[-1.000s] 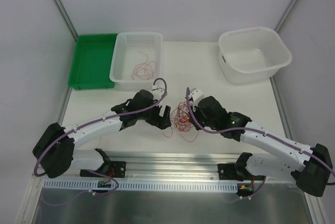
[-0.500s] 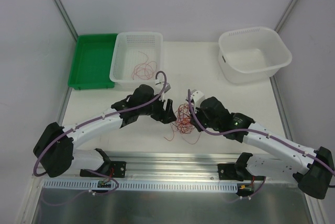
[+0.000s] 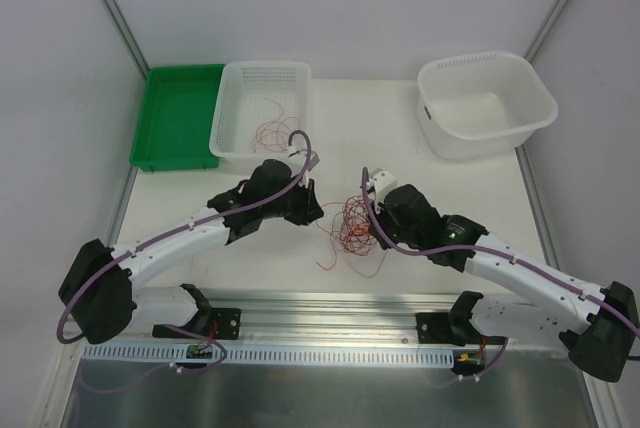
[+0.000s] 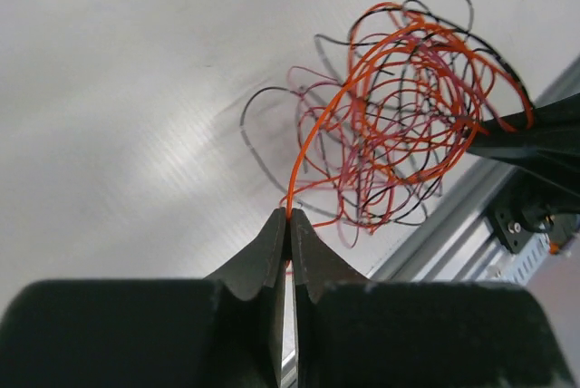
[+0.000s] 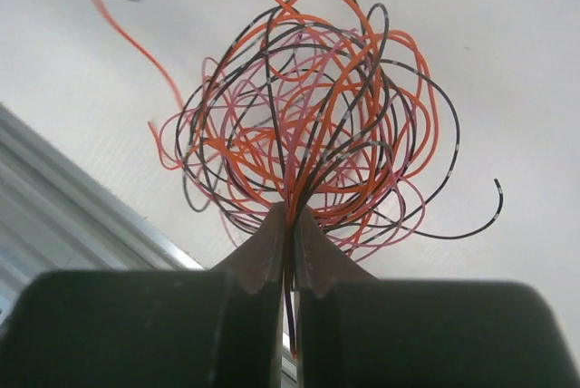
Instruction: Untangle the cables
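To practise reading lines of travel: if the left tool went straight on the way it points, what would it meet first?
Probably the tangle of cables, just ahead of the left tool along the orange cable it pinches; the right tool grips the far side. Depth is uncertain.

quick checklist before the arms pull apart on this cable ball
1. left gripper shut on one orange cable: ok
2. right gripper shut on the tangle, several strands: ok
3. Only one strand in the left pinch: ok
4. Orange cable free of the tangle: not ok, it runs into it
5. Cable knotted inside: cannot tell
6. white basket open behind the left arm: ok
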{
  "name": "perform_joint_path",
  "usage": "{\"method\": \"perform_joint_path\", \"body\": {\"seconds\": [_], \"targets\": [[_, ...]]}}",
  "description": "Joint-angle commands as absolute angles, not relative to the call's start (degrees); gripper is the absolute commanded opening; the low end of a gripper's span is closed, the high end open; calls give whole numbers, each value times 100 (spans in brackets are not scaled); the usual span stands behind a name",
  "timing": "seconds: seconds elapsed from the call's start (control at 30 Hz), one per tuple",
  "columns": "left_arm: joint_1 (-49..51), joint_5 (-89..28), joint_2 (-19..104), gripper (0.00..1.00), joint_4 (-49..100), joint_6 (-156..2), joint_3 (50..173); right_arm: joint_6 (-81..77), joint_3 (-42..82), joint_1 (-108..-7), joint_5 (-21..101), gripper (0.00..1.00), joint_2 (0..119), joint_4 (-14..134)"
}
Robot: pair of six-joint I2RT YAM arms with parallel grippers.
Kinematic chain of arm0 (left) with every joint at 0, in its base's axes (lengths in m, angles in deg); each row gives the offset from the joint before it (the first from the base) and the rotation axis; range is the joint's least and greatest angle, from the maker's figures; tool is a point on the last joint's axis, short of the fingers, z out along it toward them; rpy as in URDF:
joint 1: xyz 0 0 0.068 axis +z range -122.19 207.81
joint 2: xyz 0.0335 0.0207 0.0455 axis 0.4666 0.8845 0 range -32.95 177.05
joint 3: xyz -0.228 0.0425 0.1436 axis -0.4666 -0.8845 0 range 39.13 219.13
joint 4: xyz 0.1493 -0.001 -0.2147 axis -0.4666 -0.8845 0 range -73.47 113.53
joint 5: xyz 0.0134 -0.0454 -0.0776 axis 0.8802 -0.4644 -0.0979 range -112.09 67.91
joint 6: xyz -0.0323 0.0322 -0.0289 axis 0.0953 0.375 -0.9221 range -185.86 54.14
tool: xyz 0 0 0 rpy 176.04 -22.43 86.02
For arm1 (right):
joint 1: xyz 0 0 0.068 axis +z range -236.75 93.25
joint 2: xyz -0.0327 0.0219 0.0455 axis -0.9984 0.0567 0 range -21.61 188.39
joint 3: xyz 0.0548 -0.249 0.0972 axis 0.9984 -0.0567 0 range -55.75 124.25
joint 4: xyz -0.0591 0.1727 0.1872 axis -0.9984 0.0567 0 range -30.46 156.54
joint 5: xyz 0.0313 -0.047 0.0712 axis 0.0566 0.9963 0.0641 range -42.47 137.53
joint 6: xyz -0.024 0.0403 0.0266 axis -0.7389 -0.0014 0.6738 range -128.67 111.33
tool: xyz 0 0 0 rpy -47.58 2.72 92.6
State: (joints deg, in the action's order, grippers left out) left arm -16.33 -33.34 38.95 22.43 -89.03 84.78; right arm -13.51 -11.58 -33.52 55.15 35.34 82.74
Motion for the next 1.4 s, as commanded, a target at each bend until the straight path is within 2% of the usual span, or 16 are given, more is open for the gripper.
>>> {"method": "perform_joint_path", "body": {"seconds": [0.0,0.2,0.53,0.67,0.97,1.23,1.37], "targets": [[-1456,-2010,3306,0,1424,-9019,8658,-973,-1127,-3594,6211,1,3298,8493],[-147,-2200,2436,0,526,-9573,8607,-305,-1391,-4367,6484,1,2911,8897],[232,-1613,1662,0,-844,-9231,9291,364,-1400,-5738,6652,1,2498,9671],[285,-859,1504,0,-1311,-8942,9538,443,-1382,-6117,6494,1,2401,9838],[452,48,1223,0,-1838,-8660,9722,346,-1171,-6416,6440,1,2383,10040],[663,2068,933,0,-2752,-8563,10469,399,-1162,-7127,6133,3,2585,10173],[716,2631,722,0,-2841,-8432,10899,399,-1163,-7426,5765,4,2629,10102]]}}
